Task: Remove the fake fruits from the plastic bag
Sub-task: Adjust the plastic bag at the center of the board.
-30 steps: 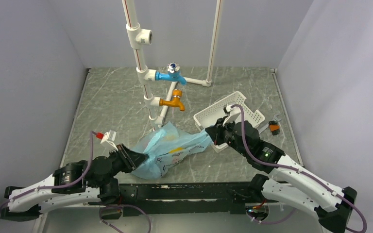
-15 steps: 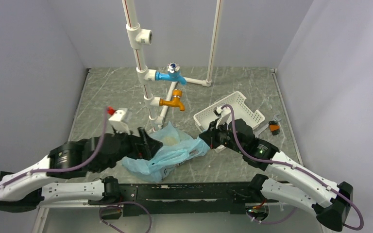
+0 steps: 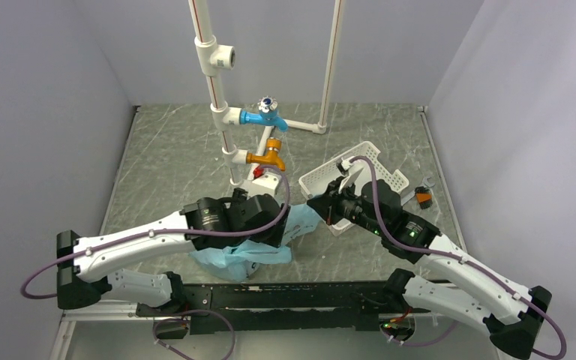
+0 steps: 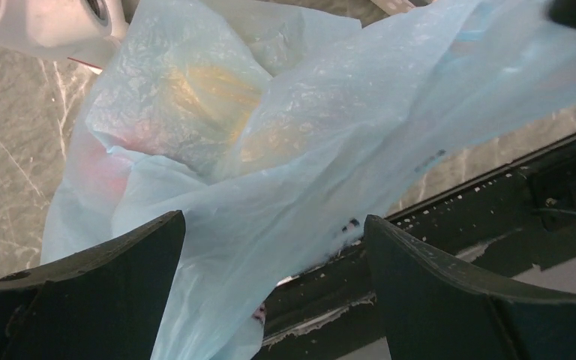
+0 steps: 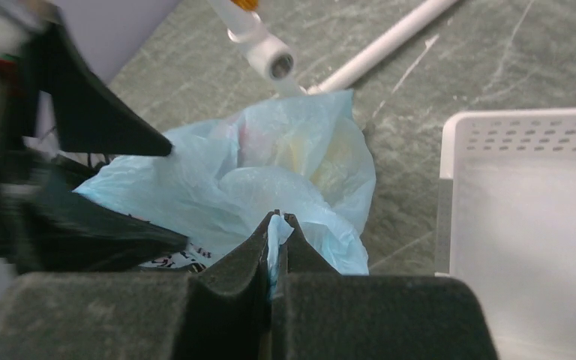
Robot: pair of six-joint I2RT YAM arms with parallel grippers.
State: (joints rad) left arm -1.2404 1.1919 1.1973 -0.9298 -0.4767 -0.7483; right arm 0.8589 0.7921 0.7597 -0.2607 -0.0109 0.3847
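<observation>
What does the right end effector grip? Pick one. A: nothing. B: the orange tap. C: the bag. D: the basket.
C: the right end effector is shut with a fold of the blue bag pinched in it, seen from its wrist.

Count so far: one bag (image 3: 229, 262), one basket (image 3: 367, 157), a blue tap (image 3: 264, 117), an orange tap (image 3: 267, 158). Fruits (image 4: 210, 94) are too blurry to count.

We see the plastic bag (image 3: 241, 259), thin, crinkled and translucent light blue, slumped on the worktop (image 3: 172, 150) near its front edge. One fold of its film is pinched in the right gripper (image 5: 277, 225). Through the film we make out a yellow-orange fruit (image 4: 208, 88) and a reddish fruit (image 4: 96, 166) inside.
</observation>
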